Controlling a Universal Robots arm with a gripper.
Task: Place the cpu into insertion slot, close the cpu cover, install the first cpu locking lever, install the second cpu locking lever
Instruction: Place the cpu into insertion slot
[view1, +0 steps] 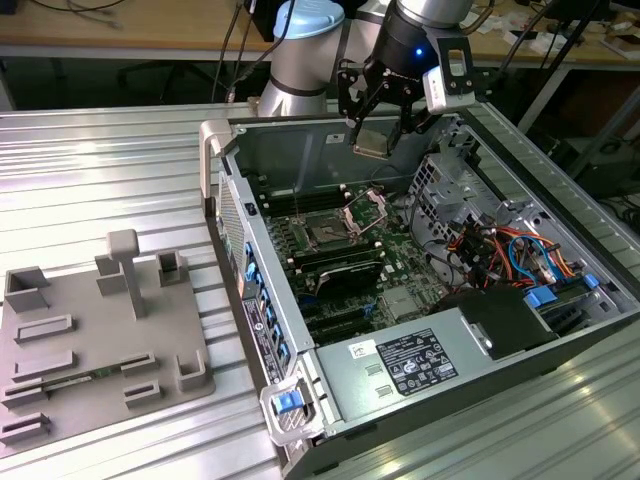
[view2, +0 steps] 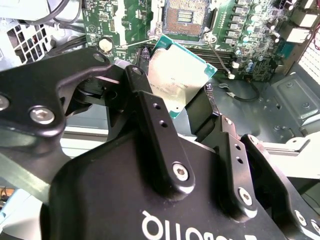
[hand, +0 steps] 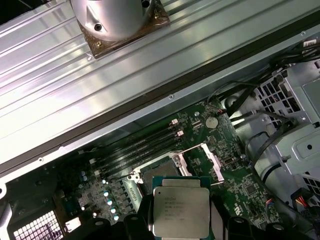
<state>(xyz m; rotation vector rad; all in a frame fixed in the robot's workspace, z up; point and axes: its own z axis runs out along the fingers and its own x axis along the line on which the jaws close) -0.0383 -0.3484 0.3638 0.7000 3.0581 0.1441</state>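
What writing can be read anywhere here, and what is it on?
No text reads whole.
Small flat square silver-tan cpu, held in the black gripper: faint print, too small.
White label on the grey metal power-supply box: too small.
Gripper's black body, second wrist view: white letters, upside down, cut off.

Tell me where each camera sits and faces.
Exterior view: off the arm, looking down into the open grey computer case; arm and gripper show.
First wrist view: on the arm, facing the green motherboard; fingertips show.
Second wrist view: on the arm, behind its black fingers.
Both wrist views share the gripped flat silver-tan square cpu.
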